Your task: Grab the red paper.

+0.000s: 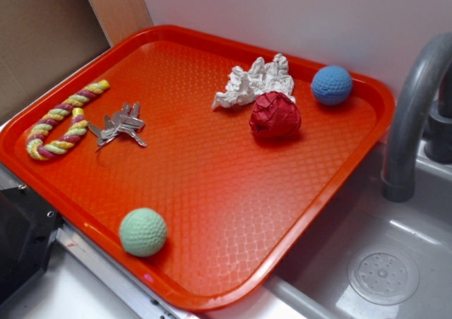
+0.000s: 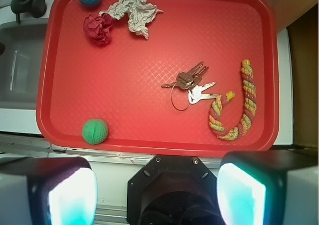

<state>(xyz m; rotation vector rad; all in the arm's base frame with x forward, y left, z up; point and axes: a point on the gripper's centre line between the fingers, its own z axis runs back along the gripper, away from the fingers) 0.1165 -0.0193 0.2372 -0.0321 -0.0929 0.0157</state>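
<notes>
The red paper (image 1: pixel 275 115) is a dark red crumpled wad lying on the orange-red tray (image 1: pixel 212 192), at its far right, touching the white crumpled paper (image 1: pixel 253 82). In the wrist view the red paper (image 2: pixel 98 29) lies at the tray's far left corner. My gripper (image 2: pixel 157 195) is open and empty, with both fingers wide apart at the bottom of the wrist view. It hangs high above the tray's near edge, far from the red paper. The gripper does not show in the exterior view.
On the tray lie a blue ball (image 1: pixel 331 85), a green ball (image 1: pixel 143 232), a bunch of keys (image 1: pixel 120 126) and a striped rope toy (image 1: pixel 65 118). A grey sink (image 1: pixel 381 262) with a faucet (image 1: pixel 413 114) adjoins the tray's right side.
</notes>
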